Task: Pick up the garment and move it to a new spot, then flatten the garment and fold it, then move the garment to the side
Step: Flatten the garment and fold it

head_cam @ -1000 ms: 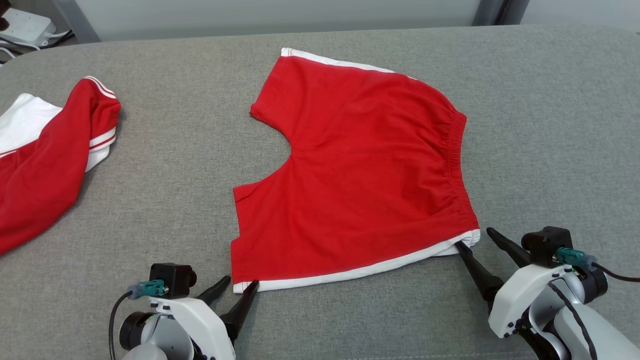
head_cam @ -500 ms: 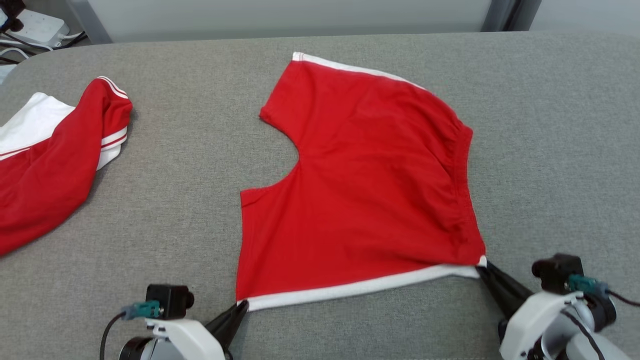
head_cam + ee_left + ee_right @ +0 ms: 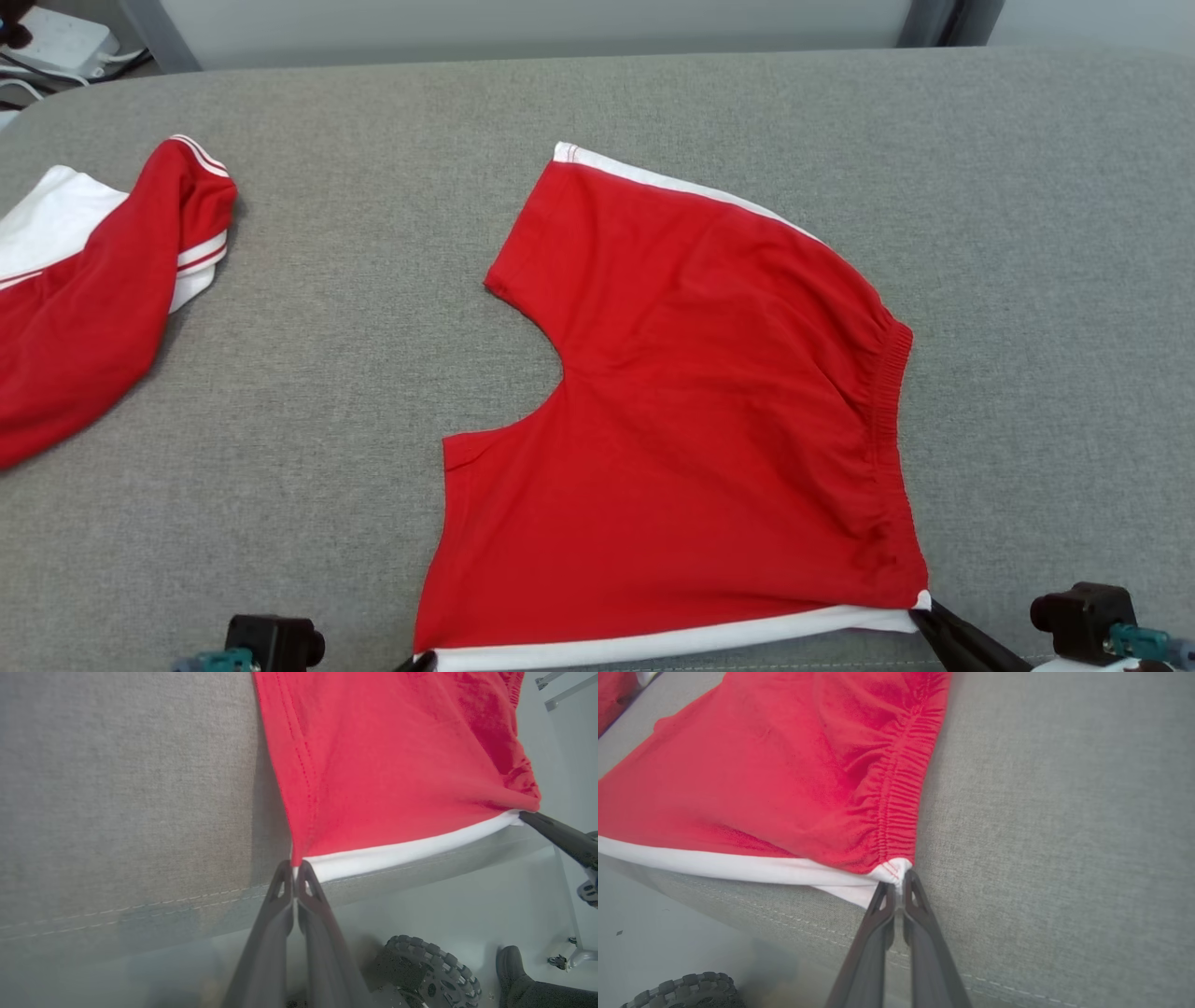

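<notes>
Garment: red knit shorts, soft matte jersey, lying flat on the desk, right of centre and reaching the near edge. The elastic waistband, gathered into fine ribs, faces the right edge. Both leg openings face the left edge, with a rounded crotch notch between them. A white side band runs along the near edge, pulled into a straight line; a matching band lines the far side.

Left gripper: fingers pressed together, pinching the near-left corner where the red hem meets the white band.

Right gripper: fingers closed on the near-right corner, at the end of the waistband; the cloth bunches to a point there.

Desk top: grey woven fabric, coarse weave, with a double row of pale stitching along the near edge and a rounded far-left corner.

Second garment: red with white panels and stripes, crumpled at the left edge, well apart from the shorts.

Knobbly black wheel on the floor below the near edge.
</notes>
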Tool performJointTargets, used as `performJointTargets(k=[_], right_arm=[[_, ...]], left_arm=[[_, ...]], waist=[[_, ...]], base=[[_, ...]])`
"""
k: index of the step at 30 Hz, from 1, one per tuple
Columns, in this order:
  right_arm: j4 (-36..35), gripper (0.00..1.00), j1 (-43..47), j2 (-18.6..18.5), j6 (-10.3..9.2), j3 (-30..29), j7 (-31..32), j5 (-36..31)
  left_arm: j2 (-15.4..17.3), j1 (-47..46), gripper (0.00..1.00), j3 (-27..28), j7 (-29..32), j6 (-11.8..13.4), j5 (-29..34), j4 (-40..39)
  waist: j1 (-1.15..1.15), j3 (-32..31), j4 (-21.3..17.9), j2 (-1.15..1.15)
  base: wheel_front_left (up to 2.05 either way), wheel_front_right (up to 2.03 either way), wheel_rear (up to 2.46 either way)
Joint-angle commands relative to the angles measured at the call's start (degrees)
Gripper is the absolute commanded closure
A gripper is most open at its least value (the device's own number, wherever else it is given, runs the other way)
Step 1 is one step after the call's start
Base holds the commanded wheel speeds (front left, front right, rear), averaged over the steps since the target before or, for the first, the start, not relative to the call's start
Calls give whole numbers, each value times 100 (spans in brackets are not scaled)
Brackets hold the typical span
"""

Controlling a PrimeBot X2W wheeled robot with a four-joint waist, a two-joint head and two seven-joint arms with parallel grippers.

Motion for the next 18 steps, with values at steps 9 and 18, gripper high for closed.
performJointTargets(k=[9,18], right_arm=[[-964,100,-481,-157,-1,-347,757,218],[-681,100,-1766,108,-1,-204,948,684]], left_arm=[[705,-1370,100,702,441,-213,-9,-826],[449,-3404,100,882,876,-636,-266,-117]], waist=[[0,325,-105,0],[0,707,-388,0]], base=[[0,0,0],[0,0,0]])
